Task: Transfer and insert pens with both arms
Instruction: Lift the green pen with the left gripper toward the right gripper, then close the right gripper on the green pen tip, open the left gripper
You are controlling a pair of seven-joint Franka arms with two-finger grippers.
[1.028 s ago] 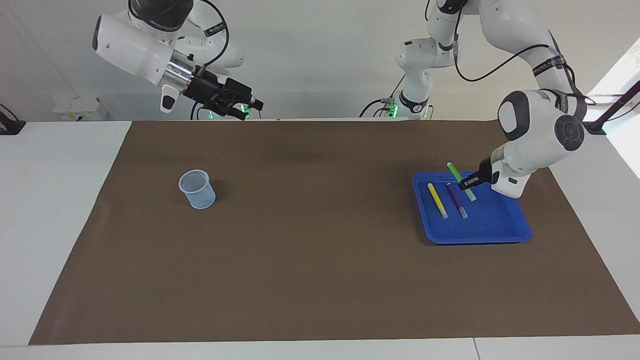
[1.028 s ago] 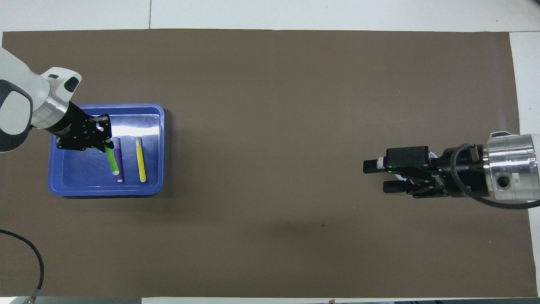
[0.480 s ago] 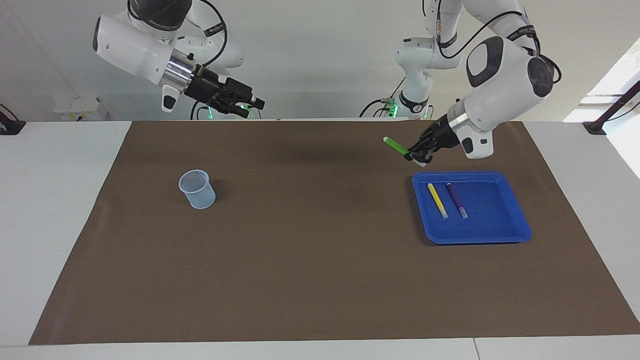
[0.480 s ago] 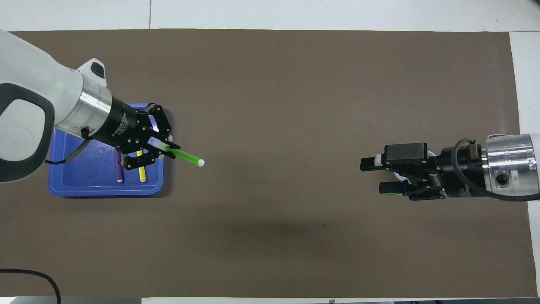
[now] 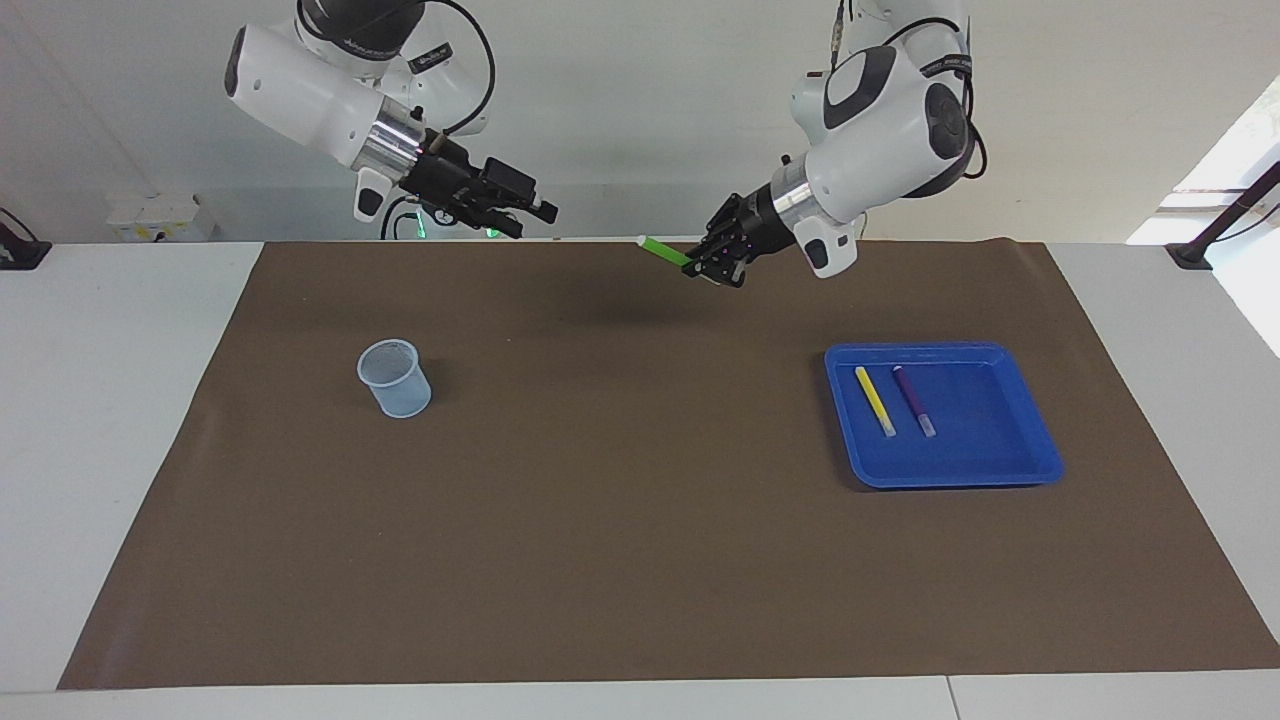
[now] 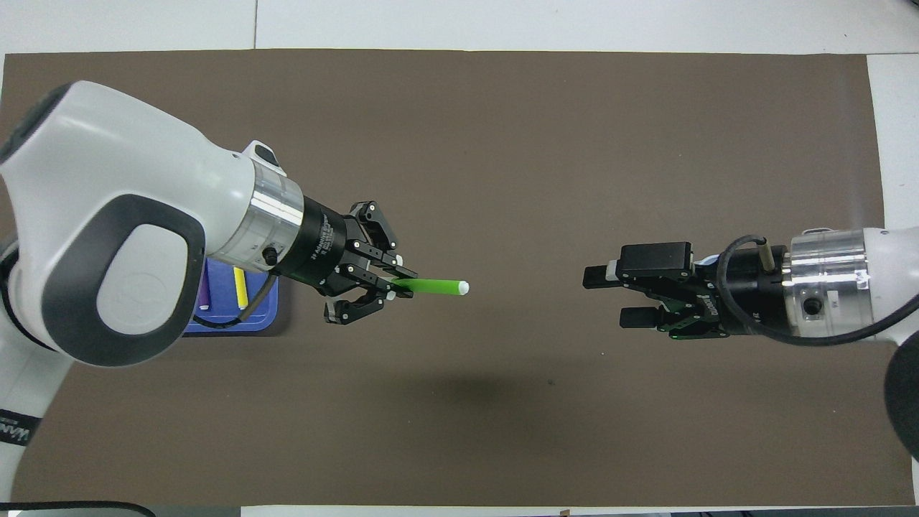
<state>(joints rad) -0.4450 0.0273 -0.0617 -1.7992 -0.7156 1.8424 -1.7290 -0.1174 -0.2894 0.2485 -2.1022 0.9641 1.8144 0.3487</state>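
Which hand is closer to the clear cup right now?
Right. The right hand hangs over the mat near the clear cup; the left hand, holding the green pen, is over the mat's middle.

Robot lab: two white arms (image 5: 880, 110), papered table (image 5: 640, 560)

Small white print on my left gripper (image 6: 393, 286) collar, too fine for me to read, a band of lettering on my left arm, likewise unreadable

Matt brown table cover (image 5: 640, 560), glossy blue plastic tray (image 5: 1040, 462), translucent plastic cup (image 5: 395, 378)
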